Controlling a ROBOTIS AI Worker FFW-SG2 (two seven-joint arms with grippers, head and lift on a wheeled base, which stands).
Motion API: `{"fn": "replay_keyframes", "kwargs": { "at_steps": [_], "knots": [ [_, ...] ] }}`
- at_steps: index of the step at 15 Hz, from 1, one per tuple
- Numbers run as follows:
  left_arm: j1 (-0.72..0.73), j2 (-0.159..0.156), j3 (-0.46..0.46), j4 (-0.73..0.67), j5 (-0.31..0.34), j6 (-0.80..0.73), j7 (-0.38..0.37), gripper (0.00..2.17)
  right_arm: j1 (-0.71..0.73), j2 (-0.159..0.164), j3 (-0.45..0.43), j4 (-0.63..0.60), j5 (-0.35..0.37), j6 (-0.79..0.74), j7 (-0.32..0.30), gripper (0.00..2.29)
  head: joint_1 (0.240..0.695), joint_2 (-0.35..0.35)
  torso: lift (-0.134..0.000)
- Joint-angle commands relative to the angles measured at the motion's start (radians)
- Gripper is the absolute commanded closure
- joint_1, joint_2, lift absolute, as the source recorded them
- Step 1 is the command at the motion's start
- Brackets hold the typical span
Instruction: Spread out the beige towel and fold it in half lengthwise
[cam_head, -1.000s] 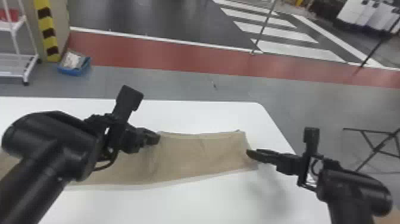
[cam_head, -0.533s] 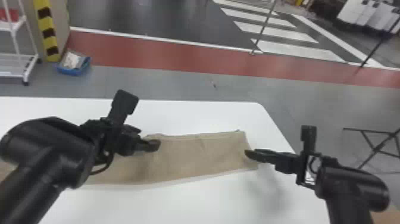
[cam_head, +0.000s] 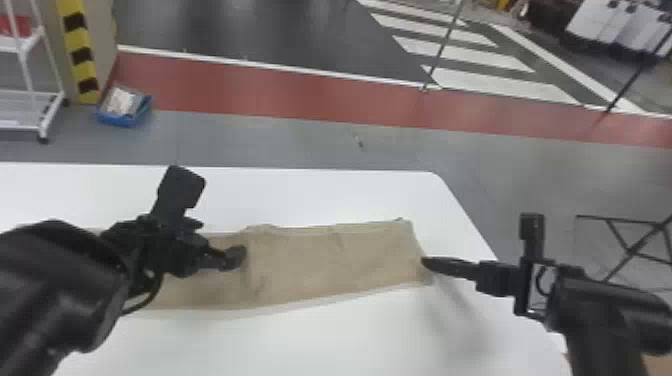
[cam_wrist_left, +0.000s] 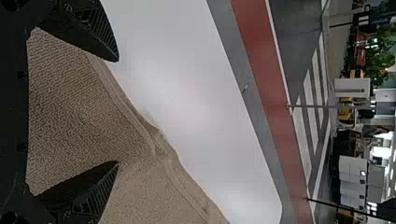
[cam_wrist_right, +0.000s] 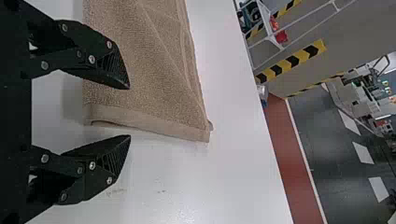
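Note:
The beige towel (cam_head: 325, 260) lies as a long folded strip across the table, a little wrinkled in its middle. Over its left part is my left gripper (cam_head: 235, 256). In the left wrist view that gripper (cam_wrist_left: 116, 112) is open, towel cloth (cam_wrist_left: 79, 107) showing between its fingers. My right gripper (cam_head: 425, 261) is at the towel's right end. The right wrist view has this gripper (cam_wrist_right: 130, 112) open, one finger over the towel (cam_wrist_right: 140, 70) and the other past its hemmed end, over bare table.
The white table (cam_head: 320, 340) has its right edge under the right arm. Beyond it on the floor are a blue bin (cam_head: 124, 107), a white rack (cam_head: 30, 110) and a black folding stand (cam_head: 620, 240).
My left arm has shifted slightly left and lower over the towel. The right gripper hardly moved at first, then slightly right. The towel looks the same.

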Motion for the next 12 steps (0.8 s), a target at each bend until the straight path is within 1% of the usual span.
{"fn": "replay_keyframes", "kwargs": {
  "at_steps": [1, 2, 3, 4, 6, 7, 8, 9, 11, 12],
  "knots": [
    [0.001, -0.004, -0.007, 0.009, -0.034, 0.001, 0.009, 0.13, -0.001, -0.001, 0.0, -0.013, 0.007, 0.006, 0.008, 1.03, 0.695, -0.35, -0.124],
    [-0.001, -0.004, -0.008, 0.017, -0.036, 0.001, 0.011, 0.15, -0.002, -0.01, -0.006, -0.015, 0.006, 0.015, 0.025, 1.17, 0.695, -0.35, -0.124],
    [-0.002, -0.007, -0.007, 0.028, -0.037, -0.002, 0.016, 0.15, -0.009, -0.018, -0.018, -0.015, 0.007, 0.021, 0.043, 1.35, 0.695, -0.35, -0.124],
    [-0.005, -0.009, -0.005, 0.038, -0.048, -0.002, 0.019, 0.15, -0.01, -0.026, -0.02, -0.015, 0.006, 0.031, 0.056, 1.36, 0.695, -0.35, -0.124],
    [-0.007, -0.012, -0.011, 0.044, -0.059, -0.002, 0.032, 0.16, -0.012, -0.044, -0.051, -0.016, 0.004, 0.04, 0.066, 1.36, 0.695, -0.35, -0.124],
    [-0.007, -0.012, -0.011, 0.044, -0.059, -0.002, 0.032, 0.16, -0.015, -0.047, -0.055, -0.016, 0.006, 0.04, 0.072, 1.36, 0.695, -0.35, -0.124],
    [-0.005, -0.012, -0.011, 0.044, -0.059, -0.002, 0.034, 0.16, -0.015, -0.059, -0.072, -0.015, 0.007, 0.037, 0.072, 1.36, 0.695, -0.35, -0.124],
    [-0.007, -0.013, -0.013, 0.046, -0.063, -0.002, 0.036, 0.16, -0.015, -0.067, -0.071, -0.009, 0.01, 0.028, 0.072, 1.36, 0.695, -0.35, -0.124],
    [-0.007, -0.015, -0.015, 0.048, -0.068, -0.002, 0.037, 0.16, -0.018, -0.079, -0.069, 0.014, 0.037, -0.003, 0.071, 1.36, 0.695, -0.35, -0.124],
    [-0.007, -0.013, -0.015, 0.048, -0.068, -0.002, 0.037, 0.16, -0.018, -0.078, -0.066, 0.025, 0.058, -0.04, 0.066, 1.36, 0.695, -0.35, -0.124]
  ]
}}
